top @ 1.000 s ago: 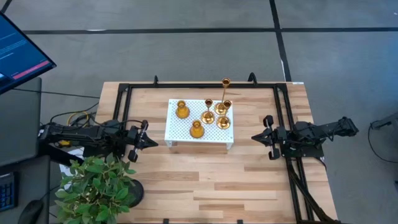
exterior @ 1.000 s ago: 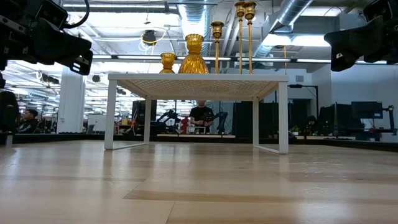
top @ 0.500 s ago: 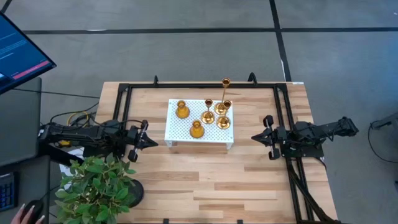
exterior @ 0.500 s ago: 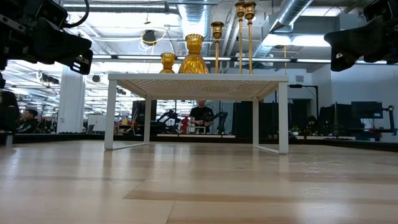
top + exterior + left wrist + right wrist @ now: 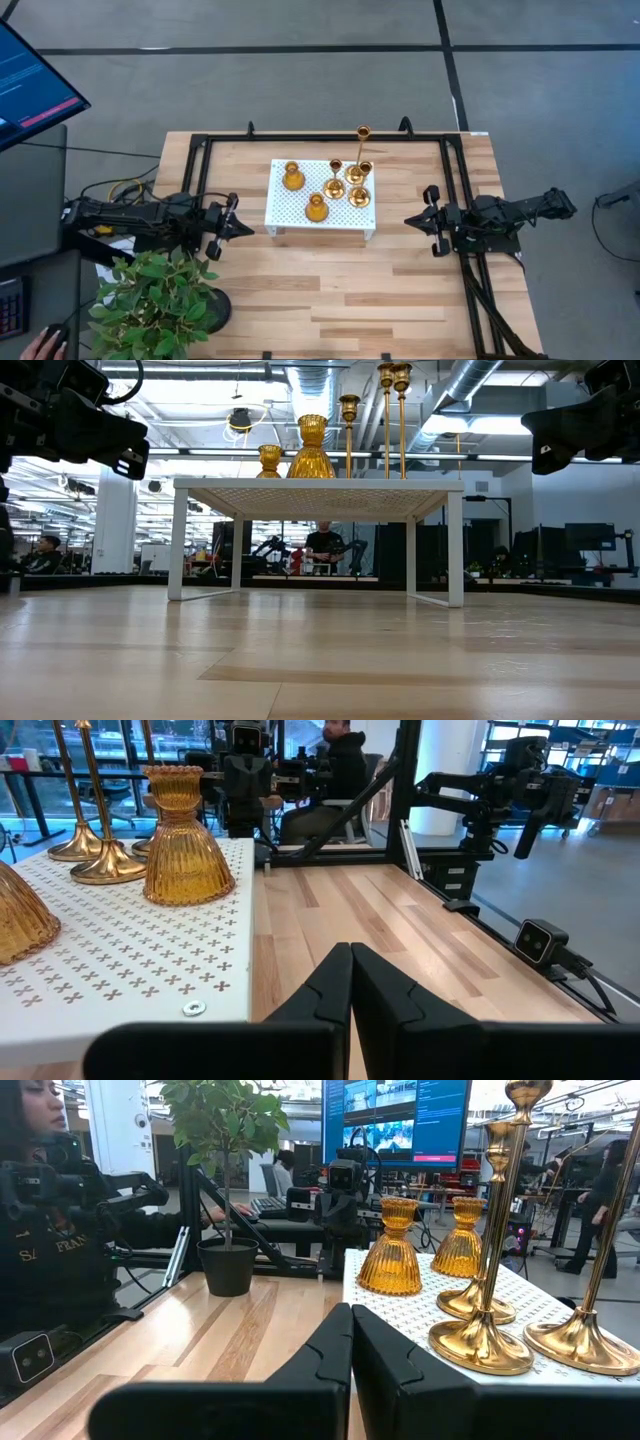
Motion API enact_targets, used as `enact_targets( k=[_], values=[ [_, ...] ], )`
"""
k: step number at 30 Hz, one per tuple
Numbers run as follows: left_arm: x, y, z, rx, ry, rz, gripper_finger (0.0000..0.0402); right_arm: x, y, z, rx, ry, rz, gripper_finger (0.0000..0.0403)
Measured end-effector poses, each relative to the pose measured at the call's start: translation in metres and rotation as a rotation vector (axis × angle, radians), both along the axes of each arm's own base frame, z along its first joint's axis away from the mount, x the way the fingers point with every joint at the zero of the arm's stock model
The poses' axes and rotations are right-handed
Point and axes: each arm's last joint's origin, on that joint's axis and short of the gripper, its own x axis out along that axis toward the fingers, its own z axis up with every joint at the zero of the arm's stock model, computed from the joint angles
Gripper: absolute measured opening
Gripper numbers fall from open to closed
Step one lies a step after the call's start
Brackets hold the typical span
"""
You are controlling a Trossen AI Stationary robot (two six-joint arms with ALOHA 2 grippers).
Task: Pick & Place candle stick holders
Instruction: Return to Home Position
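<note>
Table (image 5: 330, 290): pale wood, white shelf (image 5: 285, 212) standing mid-top.
Candle holders (image 5: 316, 207): five, upright on the shelf.
Left gripper (image 5: 246, 229): clenched, empty, left of shelf.
Right gripper (image 5: 408, 220): clenched, empty, right of shelf.

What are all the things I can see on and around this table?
candle holders: five, gold, all on the shelf; two squat, three thin-stemmed
shelf: one, white with small holes, middle of the table
plant: one, green in a dark pot, table corner by the left arm
table: one, light wood, black frame
screen: one, lit, beyond the table's left side
people: at least two, in the room behind
left gripper: one, dark, shut, empty, left of the shelf
right gripper: one, dark, shut, empty, right of the shelf
</note>
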Motion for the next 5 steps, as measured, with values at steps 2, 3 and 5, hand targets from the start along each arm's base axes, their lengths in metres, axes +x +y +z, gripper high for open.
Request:
enact_targets(
  k=[2, 3, 5],
  values=[
    [0.0000, 0.0000, 0.0000, 0.000, 0.000, 0.000, 0.0008, 0.0000, 0.0000, 0.0000, 0.000, 0.000, 0.000, 0.0000],
    [0.0000, 0.0000, 0.0000, 0.000, 0.000, 0.000, 0.0008, 0.0000, 0.0000, 0.0000, 0.000, 0.000, 0.000, 0.0000],
    [0.0000, 0.0000, 0.0000, 0.000, 0.000, 0.000, 0.0008, 0.0000, 0.0000, 0.0000, 0.000, 0.000, 0.000, 0.0000]
  ],
)
